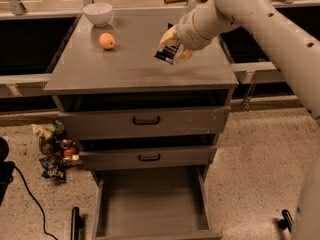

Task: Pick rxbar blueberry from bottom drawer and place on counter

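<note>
Where the arm (pixel 260 19) reaches over the right side of the counter (pixel 125 66), the hand (pixel 172 46) is closed on the black snack bar (pixel 166 54), holding it tilted over the surface. The bottom drawer (pixel 150 204) stands pulled out. A white bowl (pixel 97 13) and an orange (pixel 106 40) sit rear left.

The gripper (pixel 172 46) is over the right half of the counter (pixel 125 71), about midway between its back and front edges, its fingers closed on the black rxbar blueberry (pixel 166 54), which tilts down toward the surface. A white bowl (pixel 97 13) stands at the back left corner with an orange fruit (pixel 106 41) just in front of it. Below two closed drawer fronts (pixel 146 120), the bottom drawer (pixel 150 204) is pulled out, and colourful snack packets (pixel 52 151) lie on the floor to the cabinet's left.
</note>
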You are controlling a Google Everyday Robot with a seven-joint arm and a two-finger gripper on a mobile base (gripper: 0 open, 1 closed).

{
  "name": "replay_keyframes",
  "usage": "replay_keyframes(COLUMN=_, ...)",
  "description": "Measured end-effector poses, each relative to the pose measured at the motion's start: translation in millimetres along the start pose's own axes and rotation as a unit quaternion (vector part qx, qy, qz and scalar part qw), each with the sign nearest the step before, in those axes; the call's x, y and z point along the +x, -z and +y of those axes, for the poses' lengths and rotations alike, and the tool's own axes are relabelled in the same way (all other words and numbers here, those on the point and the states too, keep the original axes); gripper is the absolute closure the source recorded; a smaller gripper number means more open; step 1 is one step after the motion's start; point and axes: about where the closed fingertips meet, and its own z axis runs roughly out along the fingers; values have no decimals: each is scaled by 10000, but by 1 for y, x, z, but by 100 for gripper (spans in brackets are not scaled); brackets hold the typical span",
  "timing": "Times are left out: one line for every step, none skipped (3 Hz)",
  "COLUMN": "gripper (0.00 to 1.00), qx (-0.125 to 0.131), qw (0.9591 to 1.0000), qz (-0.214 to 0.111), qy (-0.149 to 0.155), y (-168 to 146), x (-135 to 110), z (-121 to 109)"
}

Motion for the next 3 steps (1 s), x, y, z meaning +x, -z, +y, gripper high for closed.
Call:
replay_keyframes(gripper=81, qx=43, qw=9999, qz=39, qy=-111, y=-6, x=22, z=4)
replay_keyframes(gripper=58, qx=78, qw=9998, qz=48, qy=-202, y=-11, x=34, z=7)
replay_keyframes(gripper=34, qx=127, qw=9996, qz=54, qy=-251, y=-13, x=42, z=9)
